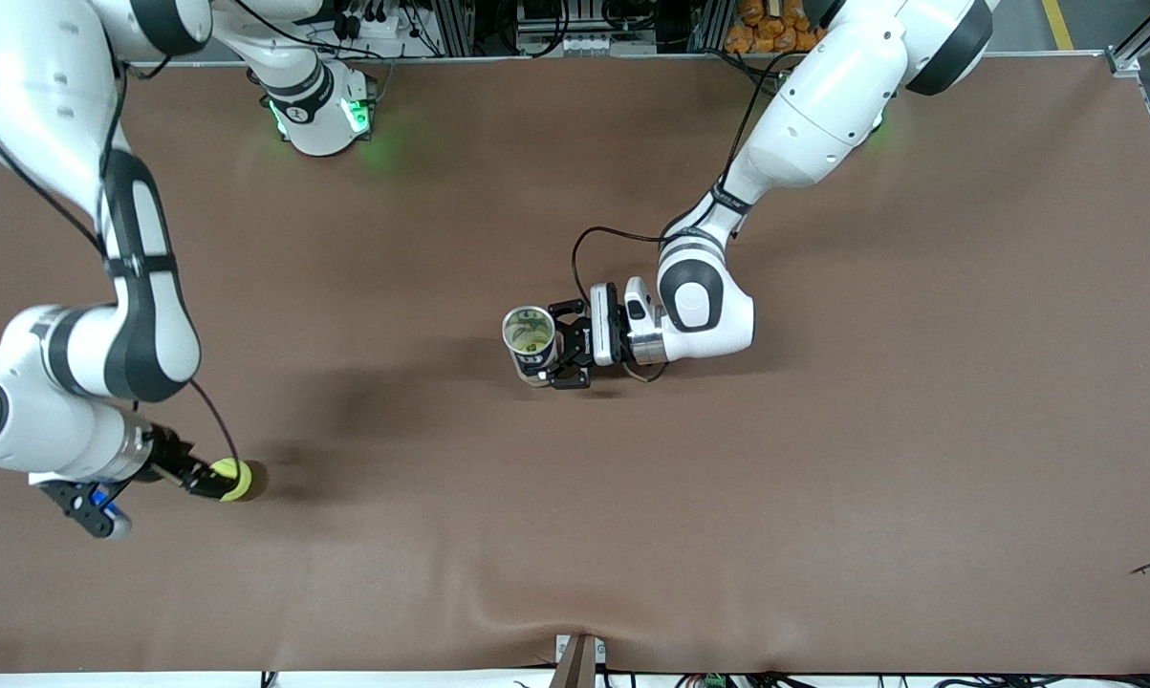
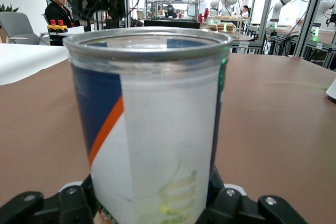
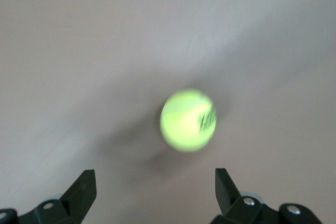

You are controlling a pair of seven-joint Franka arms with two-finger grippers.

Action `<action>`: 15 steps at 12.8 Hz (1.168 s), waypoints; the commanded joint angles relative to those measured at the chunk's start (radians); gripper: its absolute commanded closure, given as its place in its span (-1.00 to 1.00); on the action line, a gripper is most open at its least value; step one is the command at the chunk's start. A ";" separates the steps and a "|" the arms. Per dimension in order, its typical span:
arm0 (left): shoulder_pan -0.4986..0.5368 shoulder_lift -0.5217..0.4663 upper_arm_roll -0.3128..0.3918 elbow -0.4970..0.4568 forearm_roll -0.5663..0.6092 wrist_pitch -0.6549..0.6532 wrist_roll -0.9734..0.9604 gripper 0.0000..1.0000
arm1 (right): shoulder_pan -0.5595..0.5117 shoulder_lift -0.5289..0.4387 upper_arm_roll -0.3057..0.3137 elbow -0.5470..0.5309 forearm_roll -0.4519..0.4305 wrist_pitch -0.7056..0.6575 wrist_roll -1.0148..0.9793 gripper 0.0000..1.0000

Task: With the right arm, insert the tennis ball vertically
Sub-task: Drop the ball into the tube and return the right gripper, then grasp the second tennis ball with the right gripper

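Right gripper (image 1: pixel 213 475) is well above the brown table (image 1: pixel 823 478) toward the right arm's end, its two black fingers (image 3: pixel 81 192) spread wide apart with nothing between them. A yellow-green tennis ball (image 1: pixel 232 480) lies on the table below the fingertips. From the right wrist view the ball (image 3: pixel 188 120) sits ahead of the spread fingers, apart from both, with a dark mark on its side and its shadow on the cloth beneath. The fingertips do not touch the ball.

Near the middle of the table stands a clear tennis ball can (image 1: pixel 529 341), upright with its round mouth open to the top. Its label shows blue, white and an orange stripe in the left wrist view (image 2: pixel 152 129). The left gripper (image 1: pixel 563 346) reaches in level with the table and clamps the can from the side, its black fingers (image 2: pixel 79 203) pressed against the can's lower wall. A pale greenish shape shows through the can's open mouth in the front view; what it is cannot be told.

The can is well apart from the ball and farther from the front camera than it.
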 commanded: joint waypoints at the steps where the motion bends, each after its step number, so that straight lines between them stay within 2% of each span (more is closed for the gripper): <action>1: -0.009 -0.004 0.008 -0.018 -0.017 0.038 0.028 -0.54 | -0.018 0.095 0.016 0.062 -0.051 0.082 0.005 -1.00; 6: -0.009 -0.003 0.008 -0.018 -0.017 0.038 0.028 -0.54 | -0.049 0.114 0.014 0.050 -0.050 0.046 0.194 -1.00; 15: -0.011 -0.004 0.008 -0.018 -0.017 0.038 0.028 -0.54 | -0.055 0.151 0.019 0.042 -0.024 0.035 0.209 -1.00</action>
